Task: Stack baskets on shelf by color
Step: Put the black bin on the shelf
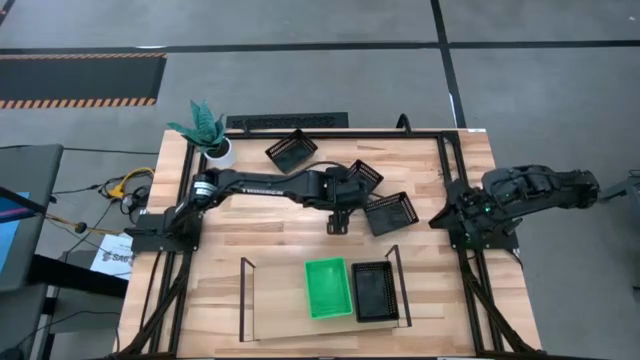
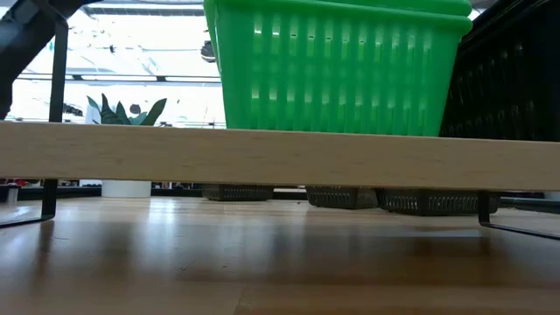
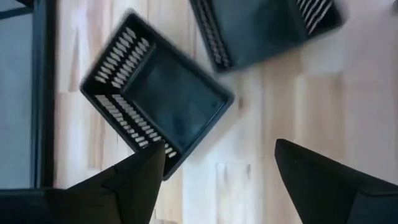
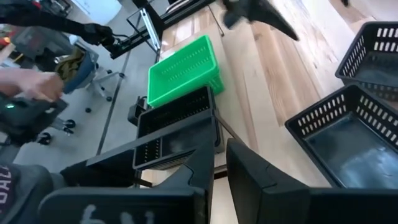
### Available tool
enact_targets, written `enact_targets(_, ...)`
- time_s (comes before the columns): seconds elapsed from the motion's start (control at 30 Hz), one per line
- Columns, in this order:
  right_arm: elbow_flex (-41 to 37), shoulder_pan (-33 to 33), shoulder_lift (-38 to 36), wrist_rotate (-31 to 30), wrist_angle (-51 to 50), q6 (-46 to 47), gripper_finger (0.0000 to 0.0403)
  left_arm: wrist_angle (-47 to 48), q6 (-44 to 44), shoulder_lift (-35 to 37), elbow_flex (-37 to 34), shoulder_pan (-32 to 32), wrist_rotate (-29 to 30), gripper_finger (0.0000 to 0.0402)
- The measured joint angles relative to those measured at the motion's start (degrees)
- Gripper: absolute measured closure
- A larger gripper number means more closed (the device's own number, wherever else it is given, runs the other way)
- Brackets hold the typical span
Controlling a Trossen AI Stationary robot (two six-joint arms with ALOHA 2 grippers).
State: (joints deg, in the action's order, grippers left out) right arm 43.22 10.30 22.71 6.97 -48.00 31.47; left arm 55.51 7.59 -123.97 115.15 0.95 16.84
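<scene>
My left gripper [image 1: 337, 226] hangs released above loose black baskets [image 1: 390, 213] for another pickup; right gripper [image 4: 221, 163] parked, grip unclear

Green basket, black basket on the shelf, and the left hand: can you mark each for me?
green basket [image 1: 327, 288], high view, on its inner floor.
black basket on the shelf [image 1: 375, 292], high view, on its inner floor, right of the green one.
left hand [image 3: 214, 180], left wrist view, midway between its open fingertips, above the table.

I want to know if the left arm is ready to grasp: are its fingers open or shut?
Open. In the left wrist view the fingers stand wide apart with bare table between, just beside a black basket, holding nothing.
</scene>
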Motion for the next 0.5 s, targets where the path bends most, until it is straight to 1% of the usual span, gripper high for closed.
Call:
enact_targets(0.17,0.0,0.3,0.0,0.0,0.0,-1.3,0.0336,-7.3,4.2,0.0,-6.4,2.9,-1.8,0.0115)
enact_targets(0.3,0.0,0.3,0.0,0.1,-0.1,-1.5,0.0336,-11.9,8.5,0.0,-9.1,4.5,-4.2,0.0116)
enact_targets(0.43,0.0,0.3,0.0,0.3,-0.1,-1.6,0.0336,-14.8,11.5,0.0,-10.6,5.2,-8.6,0.0116)
enact_targets(0.5,0.0,0.3,0.0,0.3,-0.1,-2.1,0.0336,-16.1,12.4,0.0,-11.7,5.3,-9.1,0.0116)
